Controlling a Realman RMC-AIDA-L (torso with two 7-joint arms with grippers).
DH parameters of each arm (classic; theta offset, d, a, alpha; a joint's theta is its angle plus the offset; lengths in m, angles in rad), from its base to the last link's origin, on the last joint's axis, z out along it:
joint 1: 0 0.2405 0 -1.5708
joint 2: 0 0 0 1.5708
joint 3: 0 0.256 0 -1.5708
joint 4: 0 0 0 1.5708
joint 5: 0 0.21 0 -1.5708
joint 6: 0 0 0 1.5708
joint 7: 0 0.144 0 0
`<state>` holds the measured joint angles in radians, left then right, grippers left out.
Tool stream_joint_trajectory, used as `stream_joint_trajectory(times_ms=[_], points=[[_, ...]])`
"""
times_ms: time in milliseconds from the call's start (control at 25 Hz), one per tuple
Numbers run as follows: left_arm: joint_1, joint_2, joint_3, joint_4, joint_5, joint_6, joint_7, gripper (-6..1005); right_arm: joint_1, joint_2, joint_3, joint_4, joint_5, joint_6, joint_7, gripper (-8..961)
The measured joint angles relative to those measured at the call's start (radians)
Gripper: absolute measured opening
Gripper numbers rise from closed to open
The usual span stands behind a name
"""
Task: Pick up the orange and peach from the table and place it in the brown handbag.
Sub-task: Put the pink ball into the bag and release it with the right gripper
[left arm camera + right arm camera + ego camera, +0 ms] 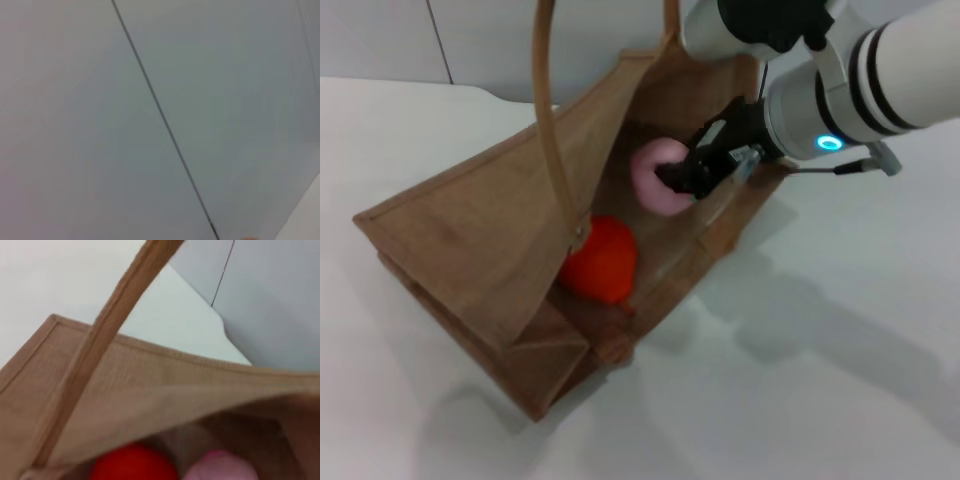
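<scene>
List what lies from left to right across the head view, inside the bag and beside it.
brown handbag, its near wall → orange inside the bag → peach deeper in the bag → right gripper, touching the peach → right arm's white forearm.

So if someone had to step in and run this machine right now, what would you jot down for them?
Right gripper: inside the bag's mouth, fingers against the peach; whether they still clamp it cannot be told.
Left gripper: out of sight; its wrist camera sees only a wall.
Orange: already lying inside the brown handbag, nearer the robot than the peach.
Peach: within the bag opening, at the gripper.
Done: orange bagged.
Left: let the peach go, then draw the right arm out past the handle.
</scene>
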<state>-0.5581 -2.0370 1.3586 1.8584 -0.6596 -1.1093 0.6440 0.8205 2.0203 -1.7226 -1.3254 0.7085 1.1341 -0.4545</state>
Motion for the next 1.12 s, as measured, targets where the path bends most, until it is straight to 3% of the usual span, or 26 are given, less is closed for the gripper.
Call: stream_joint_trajectory(times_ms=[360, 520, 800, 1120], points=[[0.000, 0.000, 0.054, 0.037, 0.007, -0.003, -0.023, 150, 0.074, 0.000, -0.011, 0.196, -0.006, -0.170, -0.019, 309], [0.007, 0.001, 0.060, 0.060, 0.015, -0.004, -0.035, 151, 0.078, -0.001, -0.005, 0.256, -0.004, -0.228, -0.032, 484], [0.026, 0.002, 0.052, 0.055, 0.060, -0.002, -0.047, 152, 0.080, -0.002, -0.003, 0.252, -0.003, -0.214, -0.034, 770], [0.053, 0.002, 0.013, 0.024, 0.083, 0.006, -0.061, 154, 0.054, 0.000, 0.013, 0.204, 0.001, -0.050, -0.022, 778]])
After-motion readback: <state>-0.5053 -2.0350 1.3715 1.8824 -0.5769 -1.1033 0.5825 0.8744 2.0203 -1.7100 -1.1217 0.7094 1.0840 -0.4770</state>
